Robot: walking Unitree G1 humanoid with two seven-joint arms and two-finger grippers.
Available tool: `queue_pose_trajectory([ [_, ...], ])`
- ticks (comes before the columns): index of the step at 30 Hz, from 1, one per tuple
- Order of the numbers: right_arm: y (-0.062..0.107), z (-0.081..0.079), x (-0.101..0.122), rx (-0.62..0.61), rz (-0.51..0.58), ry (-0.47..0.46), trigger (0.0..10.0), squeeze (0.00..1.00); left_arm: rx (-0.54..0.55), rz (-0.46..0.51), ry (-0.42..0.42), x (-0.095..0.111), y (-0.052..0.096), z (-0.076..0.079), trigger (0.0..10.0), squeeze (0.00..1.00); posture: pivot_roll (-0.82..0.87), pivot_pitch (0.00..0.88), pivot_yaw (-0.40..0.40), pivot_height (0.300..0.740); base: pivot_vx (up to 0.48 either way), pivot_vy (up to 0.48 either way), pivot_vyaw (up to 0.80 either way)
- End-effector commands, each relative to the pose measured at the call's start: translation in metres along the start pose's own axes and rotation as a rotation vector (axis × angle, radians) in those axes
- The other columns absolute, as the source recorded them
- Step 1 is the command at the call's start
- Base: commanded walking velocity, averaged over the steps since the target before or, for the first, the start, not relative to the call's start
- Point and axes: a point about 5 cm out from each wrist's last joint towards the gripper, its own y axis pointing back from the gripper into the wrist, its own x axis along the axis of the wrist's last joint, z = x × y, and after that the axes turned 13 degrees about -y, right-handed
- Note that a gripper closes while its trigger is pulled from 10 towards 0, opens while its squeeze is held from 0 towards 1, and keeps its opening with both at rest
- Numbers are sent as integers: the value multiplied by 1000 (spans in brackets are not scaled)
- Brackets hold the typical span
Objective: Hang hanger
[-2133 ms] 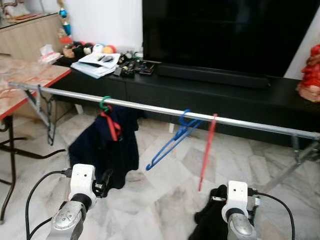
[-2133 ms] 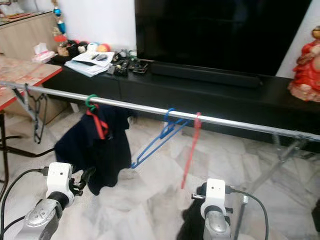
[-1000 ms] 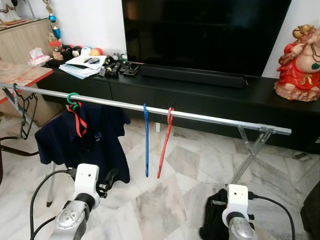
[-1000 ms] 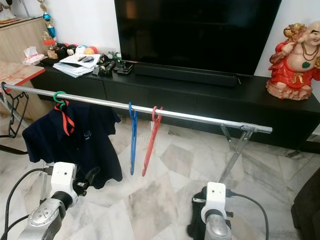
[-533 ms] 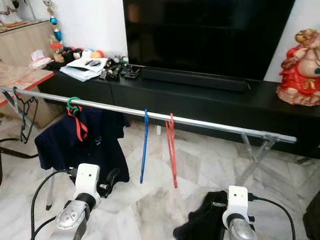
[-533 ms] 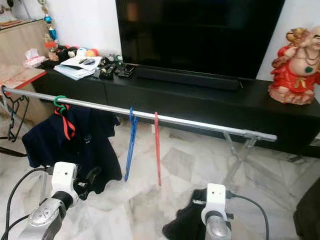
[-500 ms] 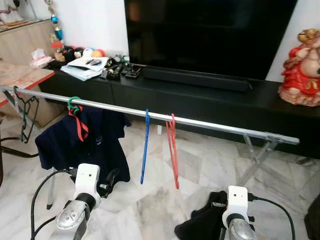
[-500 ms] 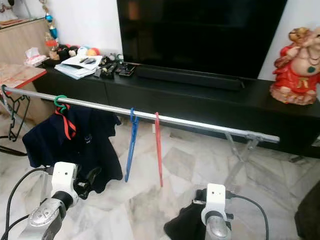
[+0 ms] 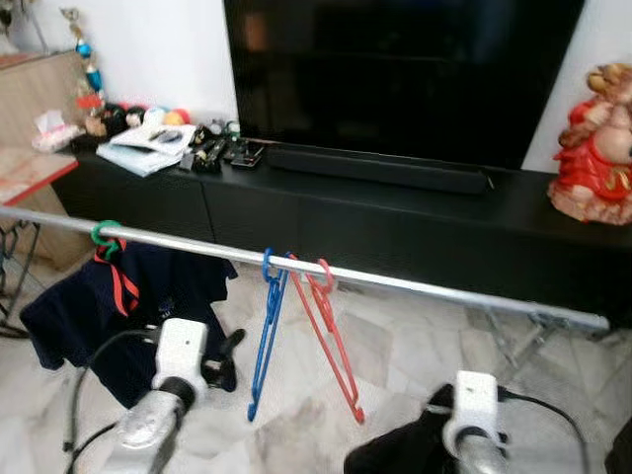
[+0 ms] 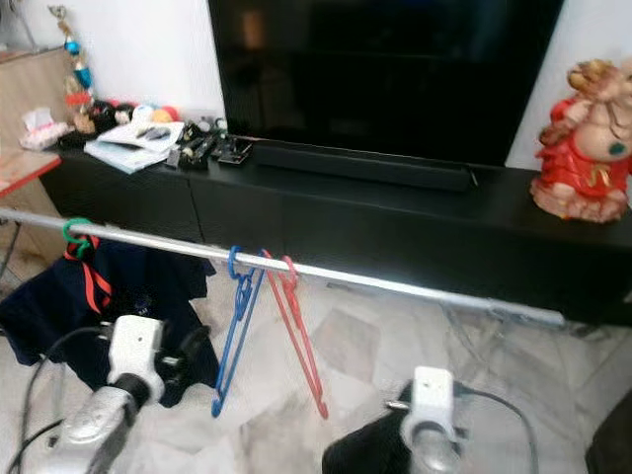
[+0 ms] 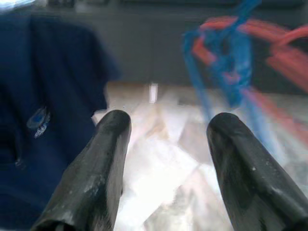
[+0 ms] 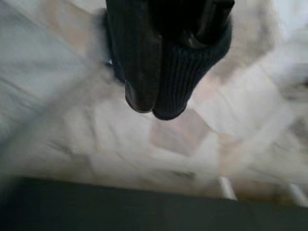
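A silver rail [image 9: 415,286] crosses the room at mid height. A blue hanger [image 9: 265,331] and a red hanger [image 9: 331,341] hang on it side by side, hooks a little apart. Further left, a navy shirt [image 9: 148,296] hangs from a green hook [image 9: 102,234]. My left gripper [image 11: 163,139] is open and empty, low in front of the shirt, with the blue and red hangers blurred ahead of it. My right gripper [image 12: 154,103] is shut on a dark ribbed garment [image 12: 187,72], held low over the marble floor; the same garment [image 9: 395,459] droops beside the right wrist.
A long black TV console [image 9: 415,212] with a large screen [image 9: 395,69] stands behind the rail. Papers and small items [image 9: 158,138] lie on its left end, a red figurine [image 9: 597,133] on its right. The rail's folding leg [image 9: 518,341] stands at the right. A red-edged table [image 9: 30,173] is at far left.
The whole picture has shifted, so the camera moved. The blue and red hangers have swung and now turn more face-on. Both arms stay low, the right still gripping the dark garment.
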Motion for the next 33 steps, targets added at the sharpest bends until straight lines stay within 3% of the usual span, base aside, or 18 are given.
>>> queue_pose_trajectory([
  [1,0,8,3,-17,13,9,10000,0,-65,16,5,6,-3,7,10000,0,134,0,5,740,0,0,0],
  [12,1,8,0,-18,3,13,10000,0,-210,17,18,14,-5,8,10000,0,136,0,8,740,0,0,0],
  [14,1,8,-1,-19,2,14,10000,0,-208,13,-10,15,-9,6,10000,0,136,0,8,740,0,0,0],
  [15,1,8,-1,-19,1,14,10000,0,-199,12,-24,16,-12,5,10000,90,136,0,8,740,0,0,0],
  [20,1,7,-1,-21,0,11,10000,0,-153,-23,-24,18,-27,0,10000,0,128,0,15,740,0,0,0],
  [21,1,7,-1,-21,0,9,10000,0,-168,-39,-19,19,-36,2,10000,0,126,0,17,740,0,0,0],
  [29,1,7,0,-22,5,7,10000,0,-202,-56,-48,26,-57,4,10000,0,115,0,23,740,0,0,0],
  [33,0,7,1,-25,6,7,10000,0,-145,-100,-99,30,-71,3,10000,0,109,0,24,740,0,0,0],
])
